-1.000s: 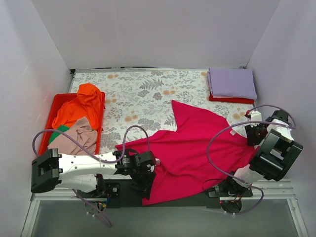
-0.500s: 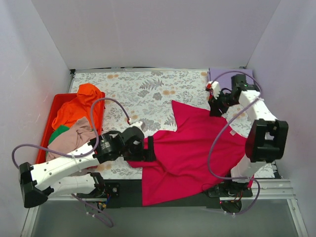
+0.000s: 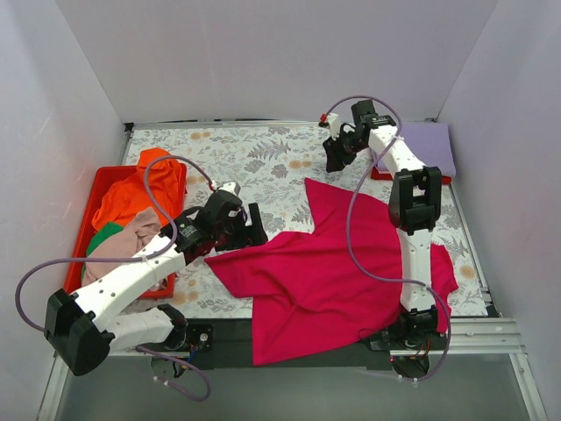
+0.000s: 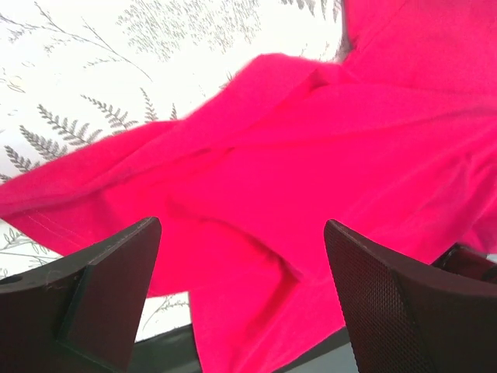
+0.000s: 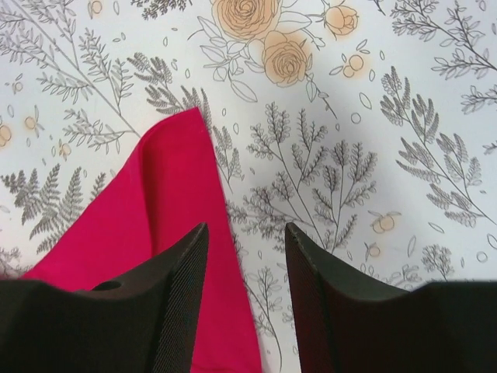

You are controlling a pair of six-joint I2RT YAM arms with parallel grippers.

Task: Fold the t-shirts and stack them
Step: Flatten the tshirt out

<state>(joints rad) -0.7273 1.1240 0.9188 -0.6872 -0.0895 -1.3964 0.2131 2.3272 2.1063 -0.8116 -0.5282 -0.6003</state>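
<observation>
The large crimson t-shirt (image 3: 342,272) lies rumpled and spread over the table's near right half, its lower part hanging over the near edge. My left gripper (image 3: 255,233) hovers open over the shirt's left tip; in the left wrist view its wide-apart fingers (image 4: 116,287) frame wrinkled red cloth (image 4: 326,155) and hold nothing. My right gripper (image 3: 334,160) is stretched to the far middle, just beyond the shirt's top corner (image 5: 155,202), open (image 5: 246,229) and empty above the floral cloth. A folded lavender t-shirt (image 3: 419,146) lies on a folded red one (image 3: 383,174) at the far right.
A red plastic tray (image 3: 102,178) at the left holds bunched orange (image 3: 140,189), beige-pink (image 3: 131,247) and green (image 3: 104,233) shirts. The floral tablecloth (image 3: 245,167) covers the table. White walls close in at the back and sides.
The left gripper opened and moved from the near edge up to the red shirt's left tip. The right arm swung from the near right out to the far middle, past the shirt's top corner.
</observation>
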